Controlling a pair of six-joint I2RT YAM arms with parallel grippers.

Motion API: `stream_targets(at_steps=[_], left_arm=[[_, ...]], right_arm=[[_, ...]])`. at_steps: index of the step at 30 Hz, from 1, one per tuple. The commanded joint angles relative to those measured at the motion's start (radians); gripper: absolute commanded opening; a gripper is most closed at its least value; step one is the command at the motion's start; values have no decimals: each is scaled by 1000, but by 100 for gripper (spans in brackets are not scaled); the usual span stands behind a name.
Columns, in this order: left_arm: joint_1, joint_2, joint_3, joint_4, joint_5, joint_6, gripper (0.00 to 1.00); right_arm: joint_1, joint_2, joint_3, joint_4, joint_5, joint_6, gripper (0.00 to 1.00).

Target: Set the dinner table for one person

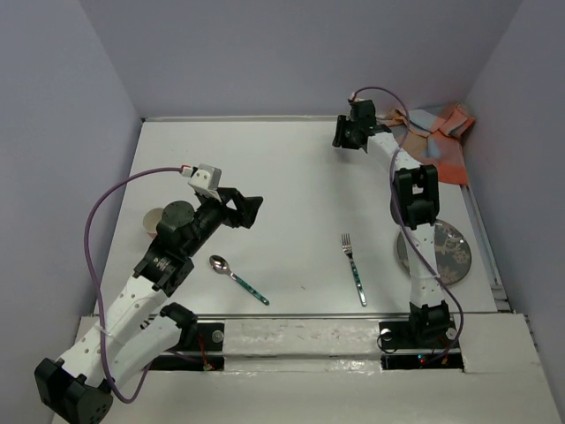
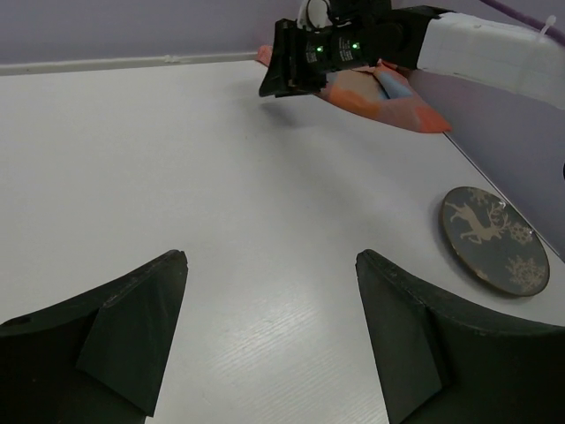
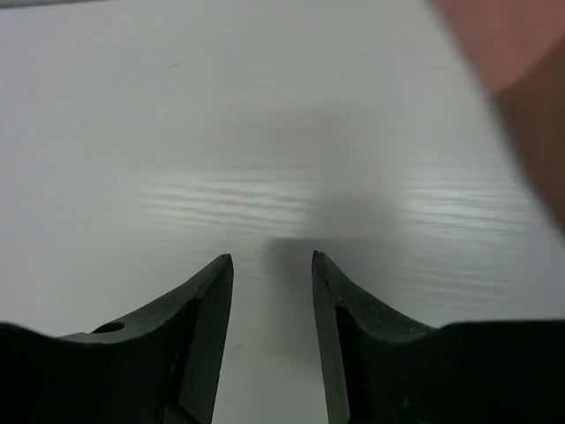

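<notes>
The dinner table [image 1: 291, 177] is a wide white top. On it lie a fork [image 1: 355, 269] and a spoon [image 1: 237, 279], both with teal handles, near the front. A dark plate [image 1: 452, 252] with a reindeer pattern sits at the right, partly behind the right arm; the left wrist view shows this plate [image 2: 494, 238] too. My left gripper [image 1: 247, 209] [image 2: 269, 256] hovers open over bare table, left of centre. My right gripper [image 1: 349, 134] [image 3: 272, 258] is at the far back, jaws apart with nothing between them, just beside the checked cloth [image 1: 441, 137].
The orange, grey and blue cloth [image 2: 380, 95] lies crumpled in the back right corner; in the right wrist view the cloth [image 3: 521, 71] is a blur. A round beige and grey dish [image 1: 168, 216] sits at the left, half under the left arm. Walls close three sides.
</notes>
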Motion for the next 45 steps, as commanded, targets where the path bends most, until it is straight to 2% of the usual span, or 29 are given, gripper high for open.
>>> stream_targets(at_steps=[1,4,7,17,29,32,36,37,38,42,45], left_arm=[[7,-1,40,37,-2,1,88],[7,-1,38,40,9,2,87],[8,-1,35,46,22,2,87],[12,10,38,49,24,2,87],[18,14,34,60,36,-4,86],[22,24,35,63,38,-5,86],[27,31,35,66,38,-8,85],[27,36,37,66,36,-8,85],[27,39,38,64,35,-10,85],[31,48,40,64,32,-21,83],[36,50,41,64,20,-25,82]], right_arm=[[-83,-53,58,-74,194,-148,49],[-92,-7,92,-103,344,-251,52],[-102,15,104,-102,400,-329,53],[-111,46,120,-103,248,-380,55],[-111,141,215,-103,429,-498,45],[-111,161,228,-102,417,-510,36],[-111,171,241,-102,356,-498,16],[-111,171,241,-97,340,-489,7],[-111,170,242,-95,331,-484,2],[-73,129,194,-51,282,-476,0],[4,57,124,-6,288,-518,0]])
